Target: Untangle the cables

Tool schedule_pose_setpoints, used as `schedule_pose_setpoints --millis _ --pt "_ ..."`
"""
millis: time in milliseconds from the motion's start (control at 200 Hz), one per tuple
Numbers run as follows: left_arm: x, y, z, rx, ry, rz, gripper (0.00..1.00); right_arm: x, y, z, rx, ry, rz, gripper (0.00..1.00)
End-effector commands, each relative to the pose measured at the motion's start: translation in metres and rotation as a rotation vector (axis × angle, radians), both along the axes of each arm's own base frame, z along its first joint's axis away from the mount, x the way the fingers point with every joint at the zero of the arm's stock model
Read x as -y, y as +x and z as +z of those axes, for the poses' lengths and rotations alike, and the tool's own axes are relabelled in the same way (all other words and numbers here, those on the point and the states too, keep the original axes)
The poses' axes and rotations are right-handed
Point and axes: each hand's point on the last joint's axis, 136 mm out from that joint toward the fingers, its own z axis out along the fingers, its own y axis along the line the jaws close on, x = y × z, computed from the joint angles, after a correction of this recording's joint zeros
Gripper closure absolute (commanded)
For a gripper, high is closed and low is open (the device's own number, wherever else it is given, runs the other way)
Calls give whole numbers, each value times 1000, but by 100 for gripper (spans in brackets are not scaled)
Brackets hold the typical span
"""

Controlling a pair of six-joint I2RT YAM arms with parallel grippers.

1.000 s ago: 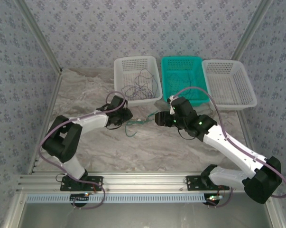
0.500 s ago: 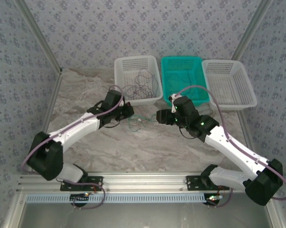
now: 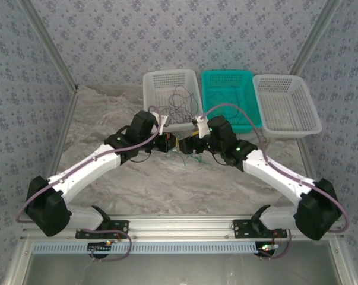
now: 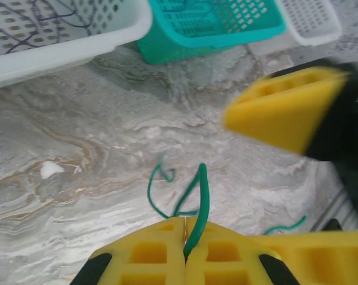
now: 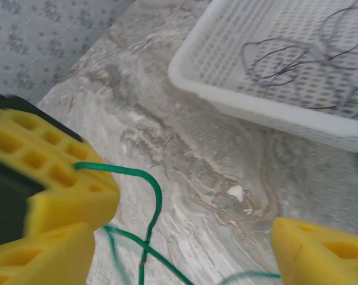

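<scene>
Across the middle of the overhead frame, grey-and-cream marbled counter (image 3: 107, 113), veined, bare toward the left. Walled on three sides by pale blue flower-print paper (image 3: 167, 29), with slanting metal posts (image 3: 49, 44) at upper left and upper right and a metal rail (image 3: 179, 225) along the bottom.

At top centre, in a row along the counter's far edge: white basket (image 3: 150, 95) holding loose dark cables (image 3: 177, 102), teal basket (image 3: 226, 73), second white basket (image 3: 279, 77). Just below the first two, left gripper (image 3: 168, 142) and right gripper (image 3: 188, 145) nose to nose, close together.

At bottom centre of the left wrist frame, yellow jaws pressed together, pinching a green cable (image 4: 196, 190) arching out over the marble. At left of that frame, a small white fleck (image 4: 48, 170) on the stone.

In the right wrist frame, jaws spread wide at lower left and lower right, the green strand curling in the gap between them, ungripped.
</scene>
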Motion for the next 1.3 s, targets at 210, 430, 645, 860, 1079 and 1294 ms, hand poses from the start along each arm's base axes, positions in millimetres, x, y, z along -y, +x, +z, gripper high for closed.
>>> schedule_pose_setpoints --millis 210,430,645,860,1079,1294 --pt "-1 -17 34 97 -69 -74 100 -20 6 -25 -17 60 70 55" --pt "-38 -11 72 168 -160 69 100 18 -1 -104 -132 -86 -38 96" --pt "-65 -10 70 161 -139 112 100 44 -21 -146 -237 -84 -104 100" --pt "-65 -18 47 147 -59 33 100 43 -39 -142 -249 -72 -44 98" --pt "-47 -29 46 107 -102 -89 100 16 -49 -121 -215 -43 90 59" --pt "-45 -27 57 130 -134 -73 100 -5 -41 -112 -180 -7 113 47"
